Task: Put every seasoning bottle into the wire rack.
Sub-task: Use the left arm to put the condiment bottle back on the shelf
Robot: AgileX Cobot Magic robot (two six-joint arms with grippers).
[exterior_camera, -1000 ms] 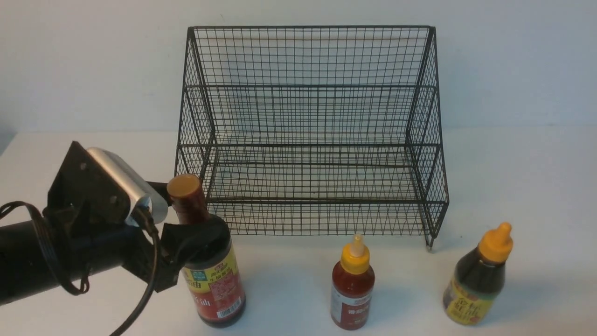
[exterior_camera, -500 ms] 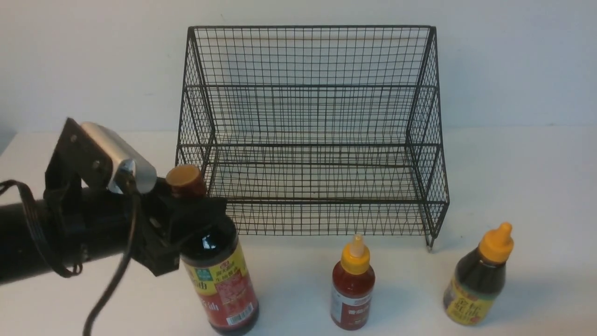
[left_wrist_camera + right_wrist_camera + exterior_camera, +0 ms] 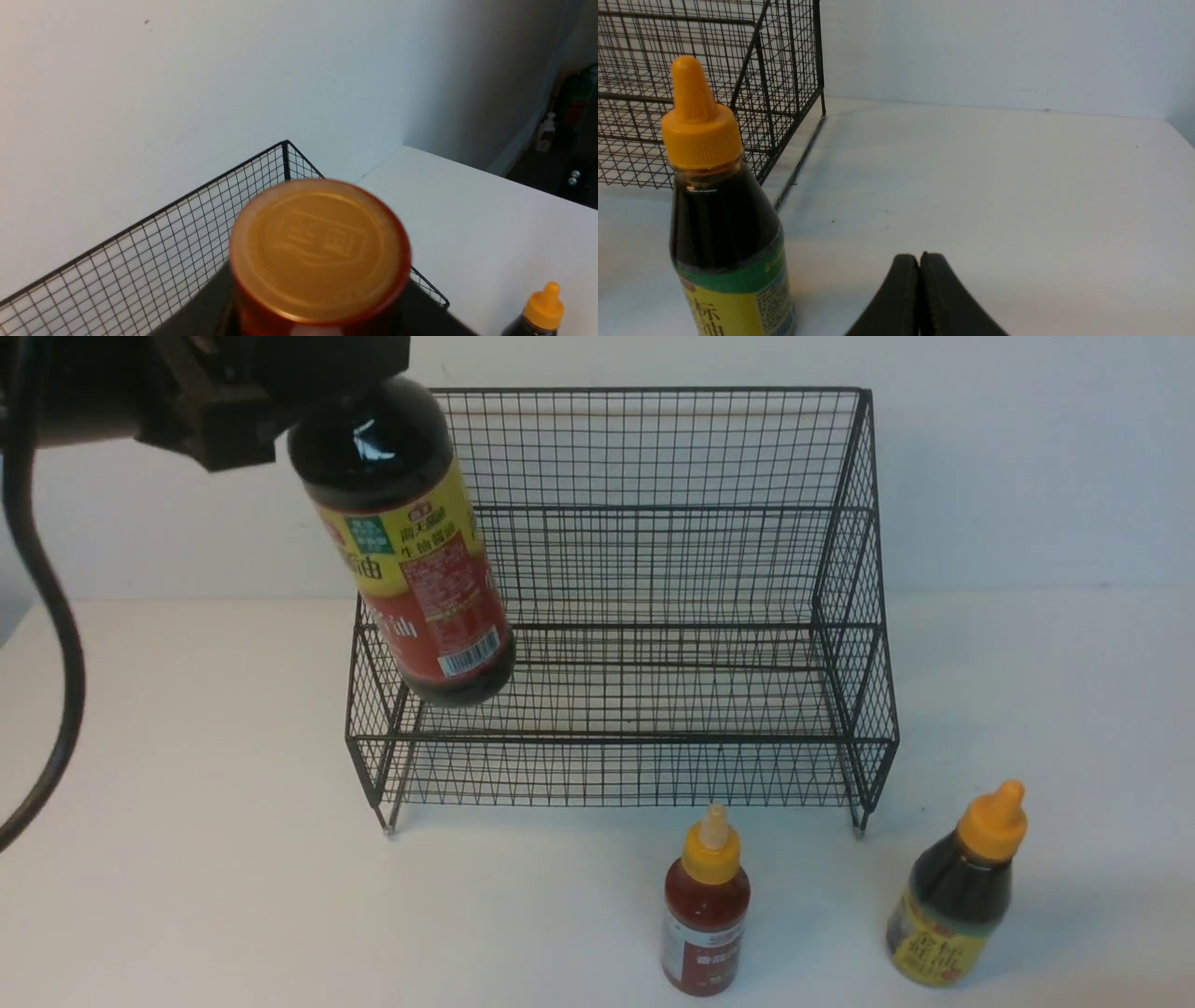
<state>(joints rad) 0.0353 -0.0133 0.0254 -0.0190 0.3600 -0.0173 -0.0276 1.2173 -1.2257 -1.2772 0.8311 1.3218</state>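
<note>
Above the left end of the wire rack (image 3: 653, 737), the left gripper (image 3: 345, 373) grasps the tilted tall dark bottle (image 3: 411, 551) near its top, so it is best straightened and lowered slowly onto a tier, while the right gripper (image 3: 920, 266) rests closed near the squat bottle (image 3: 952, 905).

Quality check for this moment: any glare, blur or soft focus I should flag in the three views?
Front view: small glare spot on the shoulder of the tall dark bottle, wire rack mesh crisp, light even. Left wrist view: the bottle's cap sits close to the lens and looks soft, mesh behind it sharper. Right wrist view: squat bottle sharp, shadows soft.
</note>
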